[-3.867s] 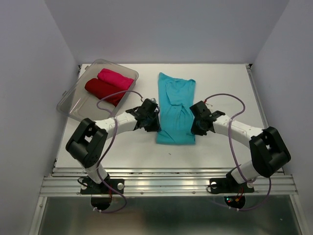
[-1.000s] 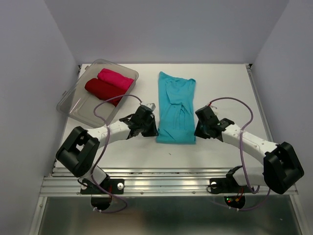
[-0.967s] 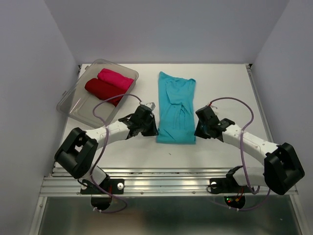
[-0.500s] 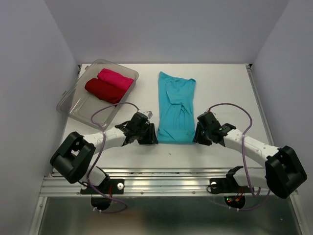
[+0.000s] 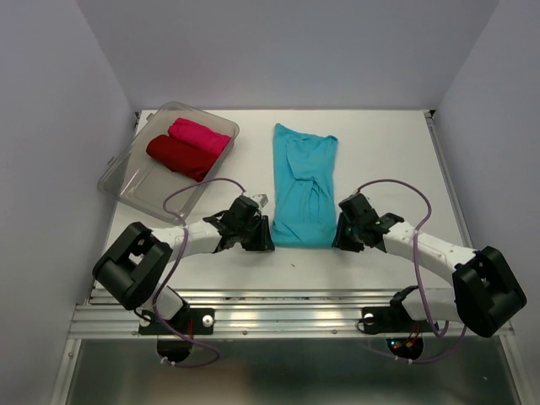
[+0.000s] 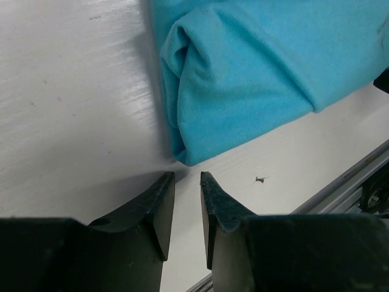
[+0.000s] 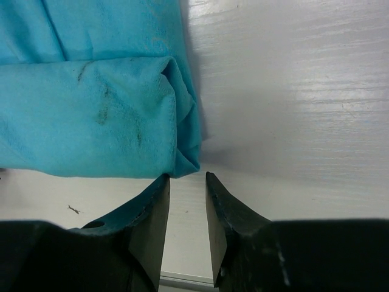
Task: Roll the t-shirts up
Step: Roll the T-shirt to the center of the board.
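Two robot arms crouch low over a white table (image 5: 380,152) at the near end of a turquoise-blue t-shirt (image 5: 304,181), which lies folded into a long narrow strip running away from the arms, roughly mid-table; its near end is doubled over into a thick soft fold, and faint dark smudges (image 7: 103,112) show on that fold in the right wrist view; the left gripper (image 6: 185,182) sits at the strip's near left corner with its jaws set to a narrow gap, bare table showing between the two black fingers (image 6: 159,201) and nothing held; the right gripper (image 7: 186,181) mirrors it at the near right corner, its jaws likewise only narrowly parted and empty, the cloth's corner lying just ahead of the fingertips (image 7: 155,207); whether either pair of tips brushes the fabric is hard to say from these angles, though the corners appear to stop just short of the gaps; a small dark speck (image 6: 260,179) lies on the table close to the shirt's near edge; well apart, at the far left of the table, a clear plastic tub (image 5: 126,181) holds a dark red t-shirt (image 5: 179,156) and a bright pink t-shirt (image 5: 201,135), both rolled and lying side by side, touching; a metal rail (image 5: 295,308) runs along the table's near edge in front of the arm bases.
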You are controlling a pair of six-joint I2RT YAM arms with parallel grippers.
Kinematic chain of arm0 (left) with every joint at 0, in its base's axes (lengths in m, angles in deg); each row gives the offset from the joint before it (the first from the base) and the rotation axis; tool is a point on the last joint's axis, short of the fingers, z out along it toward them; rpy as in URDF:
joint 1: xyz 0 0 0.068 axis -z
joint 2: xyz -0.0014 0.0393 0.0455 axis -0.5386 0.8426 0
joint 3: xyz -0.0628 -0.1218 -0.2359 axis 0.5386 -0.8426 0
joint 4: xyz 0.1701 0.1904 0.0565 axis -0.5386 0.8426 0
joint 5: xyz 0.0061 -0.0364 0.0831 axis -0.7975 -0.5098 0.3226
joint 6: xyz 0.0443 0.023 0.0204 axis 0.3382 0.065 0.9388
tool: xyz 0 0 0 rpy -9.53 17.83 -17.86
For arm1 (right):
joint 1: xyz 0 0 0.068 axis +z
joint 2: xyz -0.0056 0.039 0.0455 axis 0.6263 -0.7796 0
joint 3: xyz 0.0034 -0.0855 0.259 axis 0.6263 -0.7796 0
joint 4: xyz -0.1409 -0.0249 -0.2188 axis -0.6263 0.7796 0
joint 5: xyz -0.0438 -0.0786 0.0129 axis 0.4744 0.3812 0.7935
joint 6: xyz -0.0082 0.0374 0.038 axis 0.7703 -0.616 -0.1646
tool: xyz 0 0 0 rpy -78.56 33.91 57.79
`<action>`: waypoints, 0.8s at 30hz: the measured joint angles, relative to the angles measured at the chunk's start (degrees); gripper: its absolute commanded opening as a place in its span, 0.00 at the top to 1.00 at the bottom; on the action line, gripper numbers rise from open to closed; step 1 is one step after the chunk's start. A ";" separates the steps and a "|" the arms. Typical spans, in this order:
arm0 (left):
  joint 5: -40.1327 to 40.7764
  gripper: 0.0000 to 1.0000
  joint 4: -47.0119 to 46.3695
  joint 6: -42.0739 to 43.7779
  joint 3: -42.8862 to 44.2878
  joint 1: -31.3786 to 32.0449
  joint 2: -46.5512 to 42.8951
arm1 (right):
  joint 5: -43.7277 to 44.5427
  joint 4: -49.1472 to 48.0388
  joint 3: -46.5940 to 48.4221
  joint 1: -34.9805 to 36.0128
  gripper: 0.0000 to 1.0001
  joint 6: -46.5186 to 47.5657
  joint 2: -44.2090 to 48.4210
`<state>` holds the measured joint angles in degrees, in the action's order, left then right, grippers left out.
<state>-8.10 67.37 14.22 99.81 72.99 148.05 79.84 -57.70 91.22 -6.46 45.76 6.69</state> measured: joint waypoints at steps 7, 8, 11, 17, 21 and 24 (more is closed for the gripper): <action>0.02 0.69 -1.70 0.02 0.57 0.44 1.31 | 0.02 -1.22 0.00 0.00 0.65 0.22 -1.38; 0.20 0.69 -1.73 0.02 0.72 0.44 1.46 | 0.02 -1.36 0.00 0.00 0.66 0.31 -1.66; 0.94 0.69 -1.84 0.00 1.11 0.48 1.77 | 0.00 -1.81 0.00 0.00 0.69 0.50 -2.89; 2.05 0.74 -1.79 0.02 1.92 0.48 2.54 | 0.02 -2.69 0.00 0.00 0.81 0.90 -3.39; 2.82 0.74 -1.70 0.04 2.34 0.48 2.89 | 0.02 -2.73 0.00 0.00 0.94 1.09 -3.39; 3.54 0.71 -1.44 0.04 2.51 0.48 2.89 | 0.04 -2.73 0.00 0.00 0.99 1.16 -3.39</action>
<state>-4.56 65.93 14.26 102.32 73.47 150.93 79.89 -60.43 91.22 -6.46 46.92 3.31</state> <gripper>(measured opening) 0.262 0.045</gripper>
